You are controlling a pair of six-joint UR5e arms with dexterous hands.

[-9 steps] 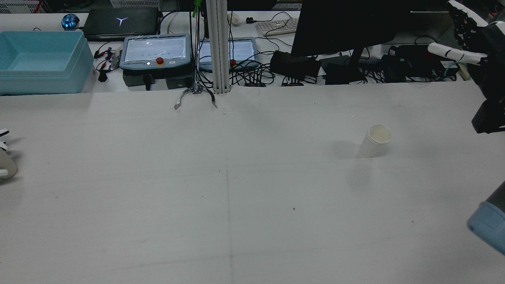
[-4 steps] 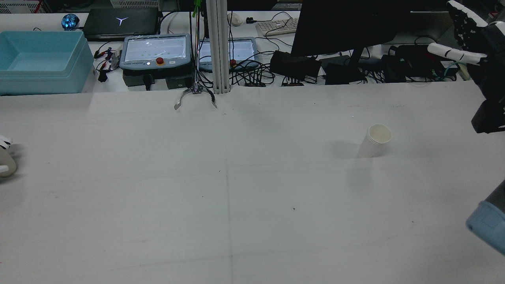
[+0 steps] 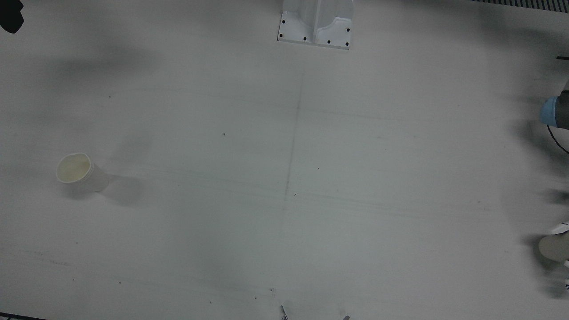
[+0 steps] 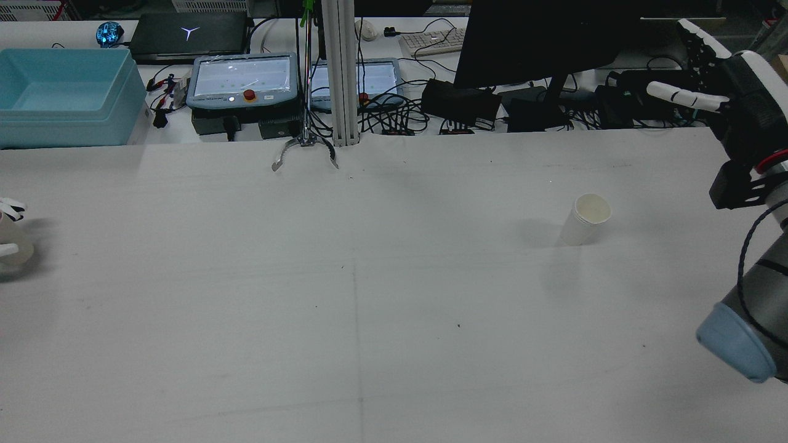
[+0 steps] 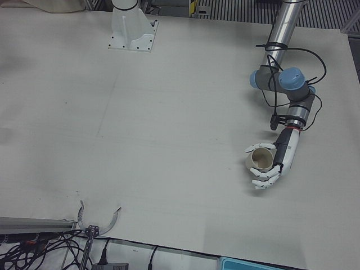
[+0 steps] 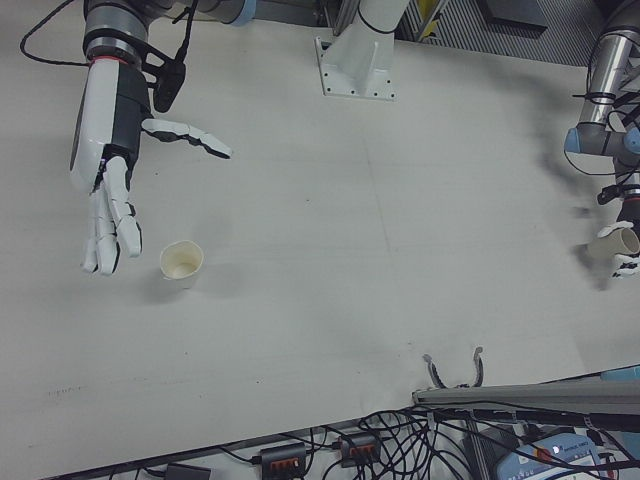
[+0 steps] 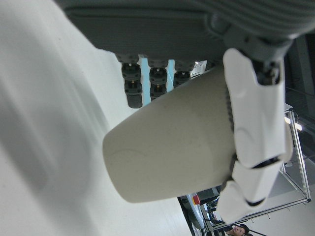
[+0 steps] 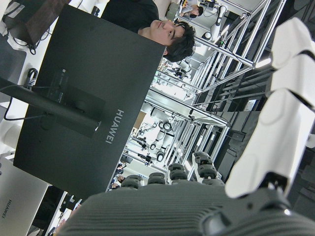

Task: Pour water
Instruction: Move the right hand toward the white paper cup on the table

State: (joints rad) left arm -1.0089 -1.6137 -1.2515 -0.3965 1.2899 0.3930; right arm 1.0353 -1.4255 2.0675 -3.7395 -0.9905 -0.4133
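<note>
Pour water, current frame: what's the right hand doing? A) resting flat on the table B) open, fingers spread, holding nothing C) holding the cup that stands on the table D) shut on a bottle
B: in the right-front view the right hand hangs open with fingers spread beside the standing cup, not touching it; the left hand holds the other cup.
</note>
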